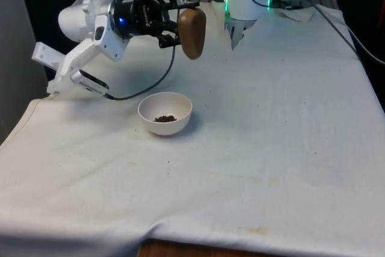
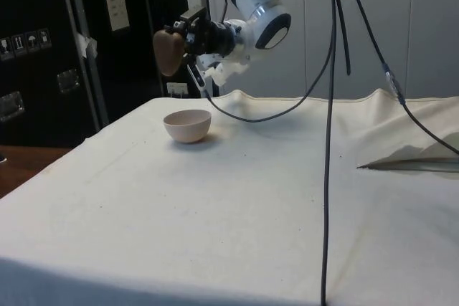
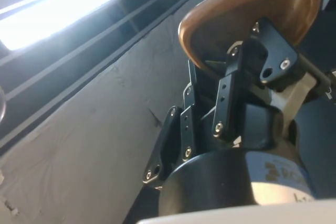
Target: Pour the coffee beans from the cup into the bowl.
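Beans (image 1: 165,118) in bowl (image 1: 157,126), gripper (image 1: 175,23) holding cup (image 1: 192,32)

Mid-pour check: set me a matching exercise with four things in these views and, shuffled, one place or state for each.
Things:
1. cup
2. bowl
3. coffee beans
4. tool

Places or states:
A. a small dark heap inside the white vessel
B. standing on the white cloth, below the arm
C. shut around a brown vessel
D. held in the air, tipped over on its side

Pairs: 1-D, 2-B, 3-A, 4-C
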Controlling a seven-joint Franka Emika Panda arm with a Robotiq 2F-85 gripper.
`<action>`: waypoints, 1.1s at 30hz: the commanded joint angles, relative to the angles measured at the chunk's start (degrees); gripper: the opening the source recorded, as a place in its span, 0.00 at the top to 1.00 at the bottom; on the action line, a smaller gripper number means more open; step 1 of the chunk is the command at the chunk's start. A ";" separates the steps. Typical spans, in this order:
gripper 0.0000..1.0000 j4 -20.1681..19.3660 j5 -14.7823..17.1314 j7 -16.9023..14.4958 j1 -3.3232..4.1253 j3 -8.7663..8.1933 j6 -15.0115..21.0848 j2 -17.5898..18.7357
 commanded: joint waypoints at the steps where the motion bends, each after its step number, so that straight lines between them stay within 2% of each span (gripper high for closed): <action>1: 1.00 -0.74 -0.46 0.11 0.74 -0.74 0.86 -0.74; 2: 1.00 -0.74 -0.69 0.00 0.86 -0.86 0.86 -0.92; 3: 1.00 0.00 -0.46 -0.11 0.17 -0.29 0.00 -0.29; 4: 1.00 -0.80 -1.15 -0.11 0.97 -1.03 0.92 -1.26; 10: 1.00 -0.86 -2.75 -0.80 1.38 -1.49 1.09 -2.29; 11: 1.00 -0.11 -2.69 -0.92 0.63 -0.86 0.17 -1.83; 12: 1.00 -0.86 -3.09 -1.03 1.43 -1.55 1.15 -2.46; 19: 1.00 -0.97 -7.10 -3.55 2.29 -1.78 2.41 -3.55; 20: 1.00 -0.17 -6.76 -3.44 1.43 -1.09 1.38 -3.04; 21: 1.00 -0.97 -7.56 -3.84 2.41 -1.78 2.58 -3.67; 25: 1.00 -1.03 -9.80 -5.21 2.98 -1.78 3.61 -4.18; 27: 1.00 -1.03 -10.20 -5.50 3.04 -1.78 3.78 -4.30; 28: 1.00 -1.03 -11.00 -6.02 3.32 -1.78 4.18 -4.47; 29: 1.00 -0.29 -10.77 -6.07 2.41 -1.09 3.09 -3.95; 30: 1.00 -1.09 -11.34 -6.25 3.44 -1.78 4.41 -4.53; 33: 1.00 -1.09 -12.55 -6.99 3.78 -1.72 5.16 -4.81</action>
